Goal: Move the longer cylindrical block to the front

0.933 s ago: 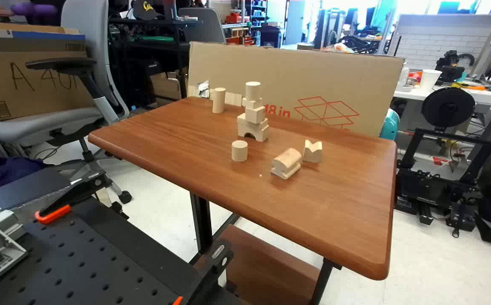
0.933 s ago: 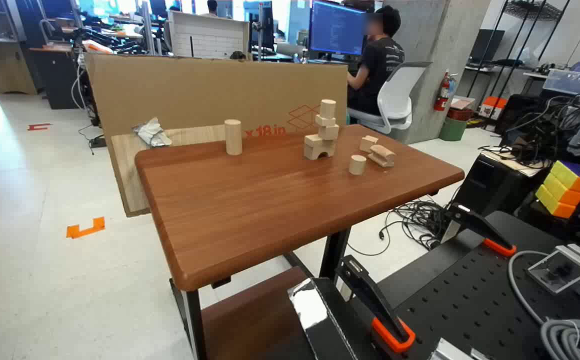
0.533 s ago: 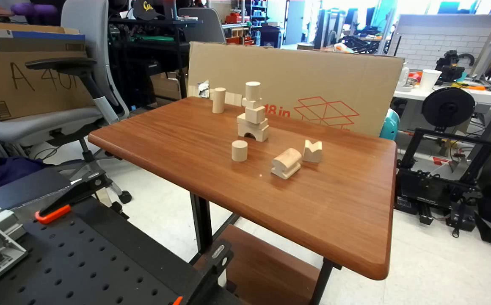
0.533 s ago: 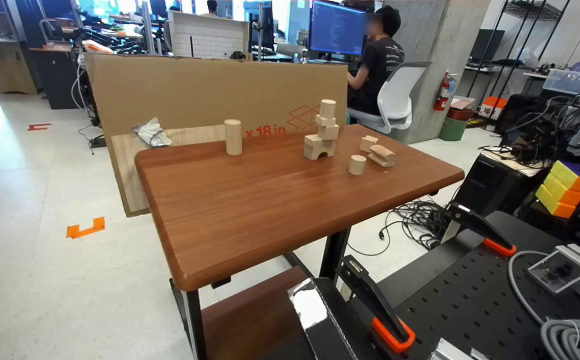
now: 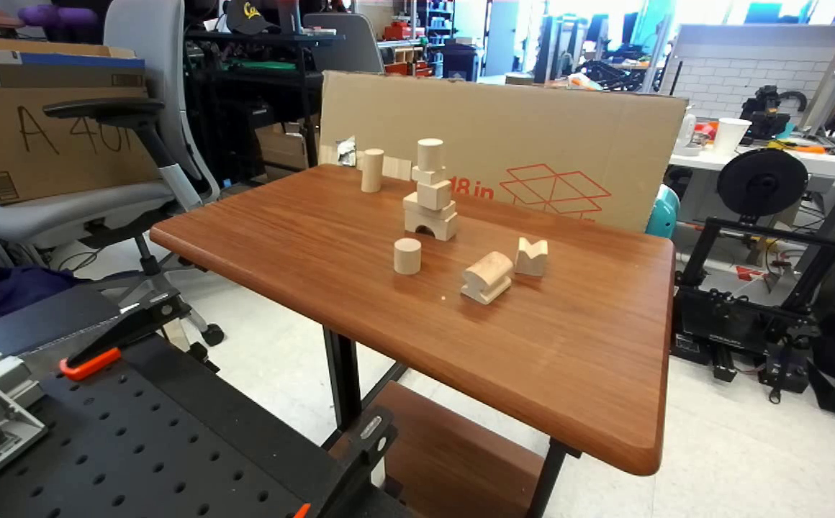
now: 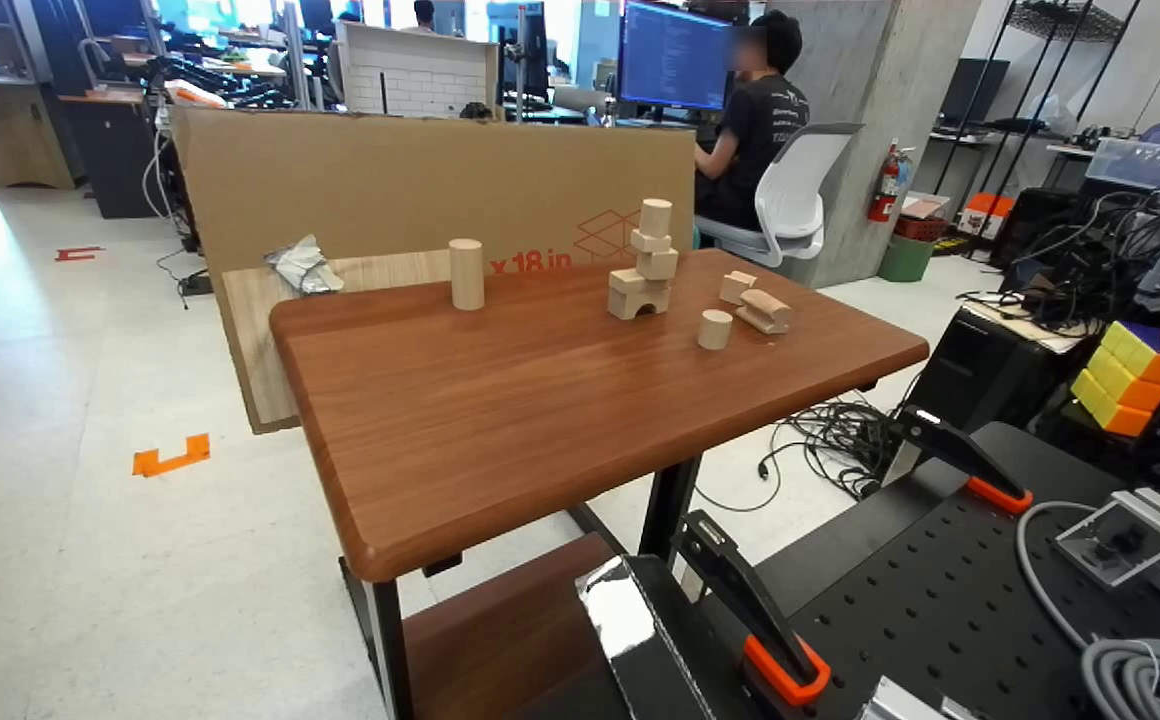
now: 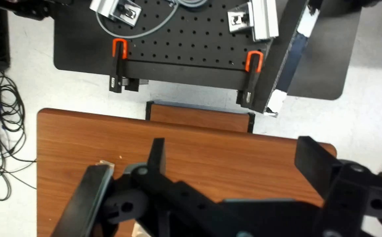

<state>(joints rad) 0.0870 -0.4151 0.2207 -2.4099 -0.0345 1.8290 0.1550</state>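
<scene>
Cardboard behind the table reads "18 in"; the long peg stands near the table's back edge, a tower further in. The gripper gapes wide.

tool: black | flat-faced fingers | grey round screw heads | linkage plates pierced by holes

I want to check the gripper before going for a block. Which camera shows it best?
The wrist view: the gripper fills much of its lower part, with both fingers in sight and spread wide apart. Neither exterior view shows any of it.
</scene>
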